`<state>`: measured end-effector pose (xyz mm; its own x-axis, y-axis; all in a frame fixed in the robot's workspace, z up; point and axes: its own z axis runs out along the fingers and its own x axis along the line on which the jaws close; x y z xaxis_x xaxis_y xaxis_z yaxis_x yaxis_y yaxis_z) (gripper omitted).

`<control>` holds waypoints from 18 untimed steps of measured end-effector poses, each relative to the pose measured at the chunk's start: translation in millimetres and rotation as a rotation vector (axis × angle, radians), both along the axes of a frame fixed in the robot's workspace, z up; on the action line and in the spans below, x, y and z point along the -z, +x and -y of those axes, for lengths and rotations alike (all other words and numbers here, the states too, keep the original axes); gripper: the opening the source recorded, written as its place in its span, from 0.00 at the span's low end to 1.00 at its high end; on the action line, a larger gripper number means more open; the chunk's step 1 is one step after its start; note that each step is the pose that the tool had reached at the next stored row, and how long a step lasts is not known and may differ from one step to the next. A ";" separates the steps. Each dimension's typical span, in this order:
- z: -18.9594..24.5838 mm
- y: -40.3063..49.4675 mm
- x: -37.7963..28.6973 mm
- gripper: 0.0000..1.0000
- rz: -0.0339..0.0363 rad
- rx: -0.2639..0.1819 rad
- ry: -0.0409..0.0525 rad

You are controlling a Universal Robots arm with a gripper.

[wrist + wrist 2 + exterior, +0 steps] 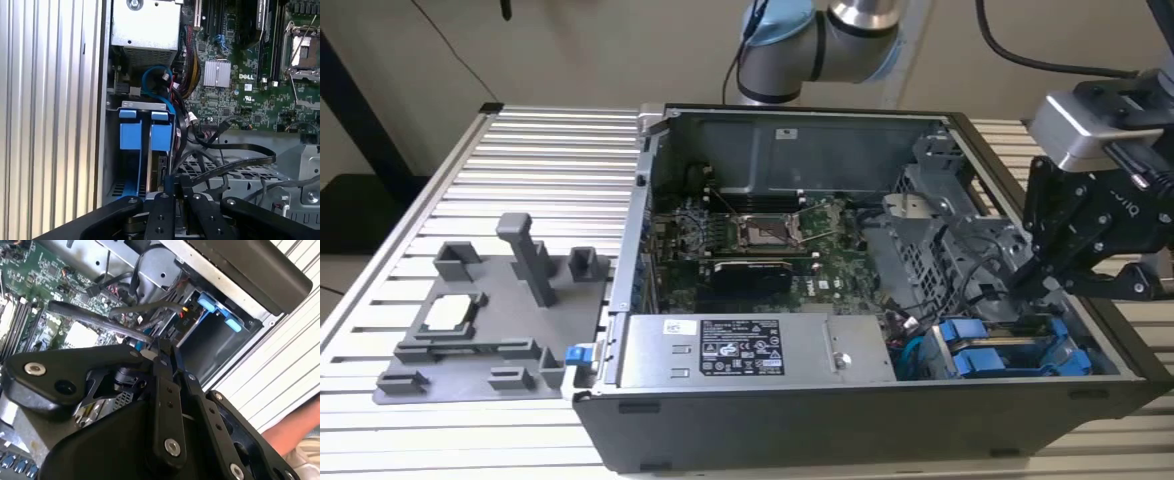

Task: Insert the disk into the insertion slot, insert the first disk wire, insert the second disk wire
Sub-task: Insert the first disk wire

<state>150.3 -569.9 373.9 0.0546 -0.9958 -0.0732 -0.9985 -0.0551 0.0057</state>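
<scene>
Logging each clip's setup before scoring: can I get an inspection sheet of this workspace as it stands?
Surface: slotted aluminium table with an open computer case lying on it.
Job's things: two blue carriers sit side by side in the drive cage; cannot tell which is the job's disk.
Clutter: grey fixture tray on the table, to the exterior view's left of the case.
Grippers: the gripper reaches into the case near the drive cage, among wires.
Cables: blue cable loops beside the carriers; black cables cross the case.
Surroundings: a person's arm beside the table.
</scene>
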 end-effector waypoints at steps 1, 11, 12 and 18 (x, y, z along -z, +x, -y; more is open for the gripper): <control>1.8 0.0 0.7 0.16 0.0000 0.000 0.0005; 9.1 0.1 11.9 0.16 0.0000 0.057 0.0047; 9.1 0.0 12.4 0.16 -0.0001 0.060 0.0046; 9.2 0.0 13.2 0.16 0.0000 0.061 0.0050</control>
